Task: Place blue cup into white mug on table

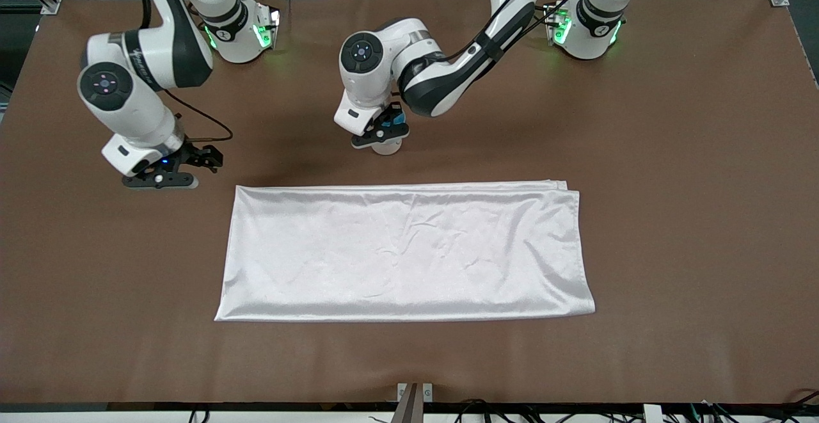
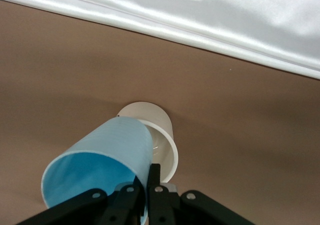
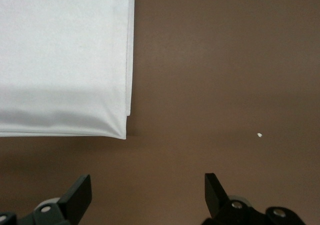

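Front view: left gripper [image 1: 384,130] is low over the table [image 1: 672,154], directly above the white mug [image 1: 388,148], which stands on the brown surface farther from the camera than the white satin cloth [image 1: 403,250] and just beside the cloth's upper edge. A patch of the blue cup [image 1: 398,118] shows between the fingers. Right gripper [image 1: 173,170] hangs over bare table toward the right arm's end, near the cloth's corner; this arm is moving.

Left wrist view: the left gripper [image 2: 142,192] pinches the blue cup [image 2: 107,157] by its rim wall, one finger inside and one outside. The cup is tilted, its open mouth toward the camera and its base over the white mug's [image 2: 162,135] opening. Whether the cup touches the mug's rim, cannot tell. The cloth edge [image 2: 200,20] runs past the mug.

Right wrist view: the right gripper [image 3: 148,192] has fingers spread wide with nothing between them. Below it is bare table [image 3: 225,60]; a cloth corner [image 3: 65,60] lies just ahead of the fingertips.
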